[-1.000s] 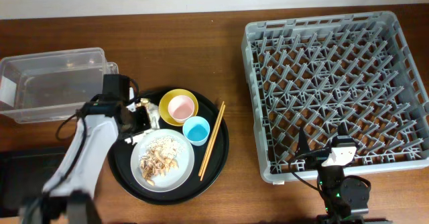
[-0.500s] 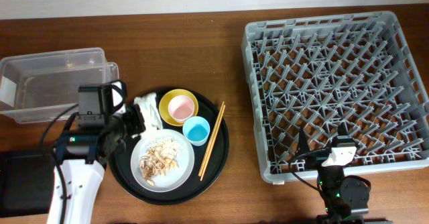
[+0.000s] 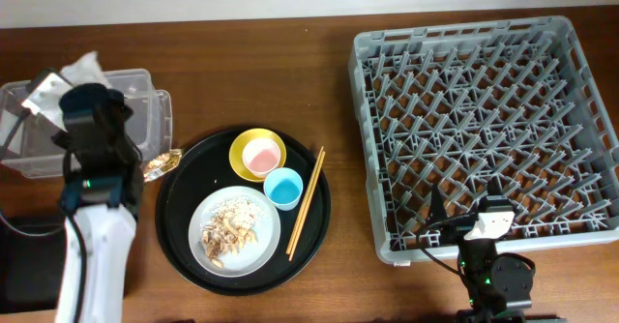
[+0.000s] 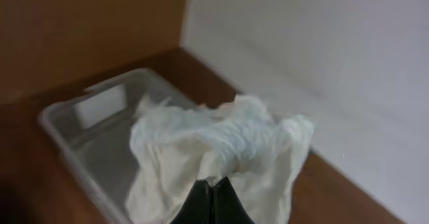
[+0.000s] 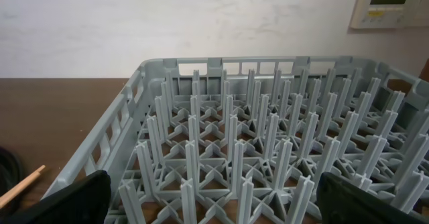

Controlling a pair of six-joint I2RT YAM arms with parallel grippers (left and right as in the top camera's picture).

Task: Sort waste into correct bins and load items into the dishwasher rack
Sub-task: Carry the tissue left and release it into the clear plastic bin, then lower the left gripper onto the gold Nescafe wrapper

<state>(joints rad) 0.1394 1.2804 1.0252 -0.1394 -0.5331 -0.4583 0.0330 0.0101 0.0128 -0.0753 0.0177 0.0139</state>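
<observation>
Tissue (image 4: pixel 221 143) hangs pinched in your left gripper's (image 4: pixel 209 192) shut fingers, above the clear tub (image 3: pixel 150 110). It's light and billowy, so it may cling on release or drift past the rim. The gold wrapper (image 3: pixel 162 163) lies beside the tub, unobstructed. Far off, the right gripper (image 5: pixel 214 200) sits wide open by the rack (image 3: pixel 484 120).

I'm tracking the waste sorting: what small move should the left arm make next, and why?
Probably open the left gripper and release the crumpled white tissue. Its jaws are pinched shut on the tissue, which the overhead view shows hanging over the clear tub, near its far edge, so letting go should drop it inside.
</observation>
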